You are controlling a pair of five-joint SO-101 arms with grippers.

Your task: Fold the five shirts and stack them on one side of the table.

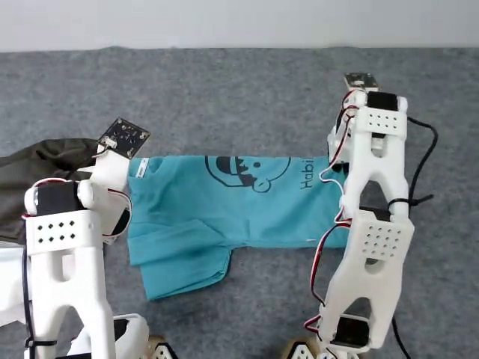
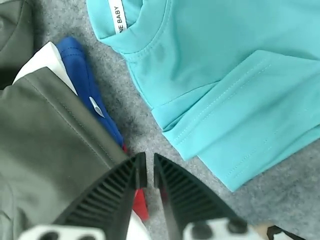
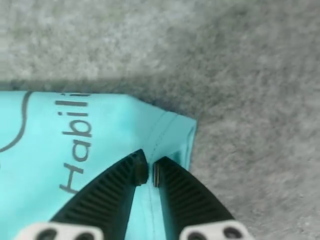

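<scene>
Teal shirt (image 1: 224, 209) lies flat, its long axis running from the left gripper (image 2: 148, 172) to the right gripper (image 3: 150, 172). The collar (image 2: 135, 30) is near the left gripper, and the hem corner (image 3: 180, 130) is at the right gripper's tips. Both jaws stand nearly closed. The left holds nothing; whether the right pinches fabric cannot be told. The left wrist view shows an olive shirt (image 2: 45, 130) lying over blue (image 2: 82, 85), white (image 2: 42, 62) and red (image 2: 140, 202) layers under the left gripper's tips. Bare grey table (image 3: 250, 75) extends beyond the hem.

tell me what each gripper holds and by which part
Left gripper is shut on nothing. Right gripper is shut at the teal shirt's hem near its corner; whether it pinches the fabric cannot be told.
</scene>
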